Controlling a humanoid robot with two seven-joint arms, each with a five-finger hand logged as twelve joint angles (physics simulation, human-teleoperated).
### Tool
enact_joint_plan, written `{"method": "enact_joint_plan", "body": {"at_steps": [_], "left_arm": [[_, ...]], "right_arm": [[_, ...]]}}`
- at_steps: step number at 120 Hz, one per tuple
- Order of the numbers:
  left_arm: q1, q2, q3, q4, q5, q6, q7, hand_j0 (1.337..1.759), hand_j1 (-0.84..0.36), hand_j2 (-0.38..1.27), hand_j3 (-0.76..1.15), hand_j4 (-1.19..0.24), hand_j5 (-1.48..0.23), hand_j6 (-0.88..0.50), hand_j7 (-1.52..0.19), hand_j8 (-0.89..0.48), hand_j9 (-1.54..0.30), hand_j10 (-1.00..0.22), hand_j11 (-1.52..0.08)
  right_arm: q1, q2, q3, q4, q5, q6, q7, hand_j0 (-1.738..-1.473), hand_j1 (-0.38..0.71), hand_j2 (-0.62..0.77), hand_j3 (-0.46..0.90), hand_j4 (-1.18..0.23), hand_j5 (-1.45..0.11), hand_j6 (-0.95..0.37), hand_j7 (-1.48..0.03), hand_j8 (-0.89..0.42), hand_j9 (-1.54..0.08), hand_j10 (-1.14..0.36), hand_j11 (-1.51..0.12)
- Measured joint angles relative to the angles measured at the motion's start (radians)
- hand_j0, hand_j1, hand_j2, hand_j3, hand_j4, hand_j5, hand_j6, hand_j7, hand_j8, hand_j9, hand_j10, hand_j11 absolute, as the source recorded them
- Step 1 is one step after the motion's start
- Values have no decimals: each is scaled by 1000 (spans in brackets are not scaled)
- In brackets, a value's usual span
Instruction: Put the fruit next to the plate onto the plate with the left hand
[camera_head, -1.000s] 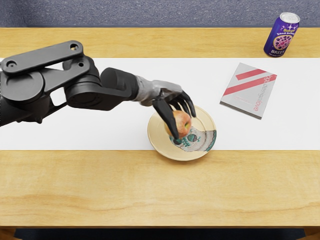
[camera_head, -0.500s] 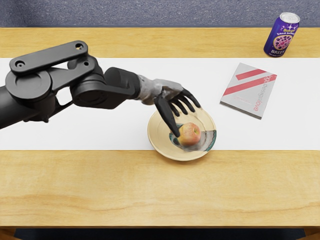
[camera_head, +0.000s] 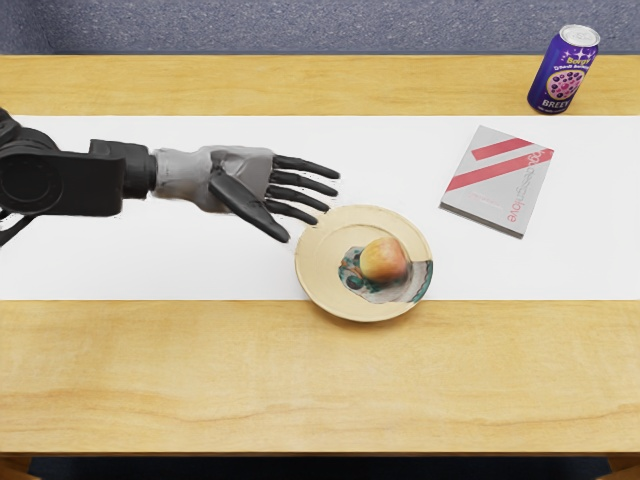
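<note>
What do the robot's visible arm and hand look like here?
Only the left arm shows: matte black and blocky, with a round joint housing at the picture's edge. The left hand has a silver-grey wrist and palm and slim, black, jointed fingers. No cables or markings are visible.

Fruit (camera_head: 383, 260) on plate (camera_head: 318, 270), left hand (camera_head: 240, 185) left of plate, book (camera_head: 498, 180) right, can (camera_head: 563, 69) behind

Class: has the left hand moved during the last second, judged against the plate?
Yes: the left hand has drawn back leftward, from over the plate to clear of its rim.
</note>
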Motion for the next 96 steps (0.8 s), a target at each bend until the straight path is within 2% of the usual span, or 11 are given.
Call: {"method": "enact_joint_plan", "body": {"at_steps": [14,25,33,49,75,96], "left_arm": [[33,69,-17,32,-48,-9,0,1658,45,53,0,-254,-331,-253,-331,-253,-331,-254,-331],[77,107,-21,83,-86,-12,2,1658,46,52,0,-253,-329,-252,-329,-252,-329,-252,-329],[92,148,-19,107,-111,-12,16,1658,47,52,0,-251,-327,-251,-327,-251,-327,-251,-328],[113,159,-21,154,-131,-13,35,1658,49,51,0,-249,-325,-249,-325,-249,-325,-249,-325],[124,214,-22,249,-142,-14,40,1658,50,50,0,-247,-323,-247,-323,-247,-324,-247,-324],[155,254,-22,277,-170,-14,40,1658,51,50,0,-247,-323,-246,-323,-246,-323,-247,-323]], "right_arm": [[0,0,0,0,0,0,0,-1658,-306,-7,0,-36,-46,-36,-46,-36,-46,-36,-46],[0,0,0,0,0,0,0,-1658,-307,-7,0,-36,-46,-36,-46,-36,-46,-36,-46],[0,0,0,0,0,0,0,-1658,-306,-7,0,-36,-46,-36,-46,-36,-46,-36,-46],[0,0,0,0,0,0,0,-1658,-307,-7,0,-36,-46,-36,-46,-36,-46,-36,-46],[0,0,0,0,0,0,0,-1658,-306,-7,0,-36,-46,-36,-46,-36,-46,-36,-46],[0,0,0,0,0,0,0,-1658,-307,-7,0,-36,-46,-36,-46,-36,-46,-36,-46]]}}
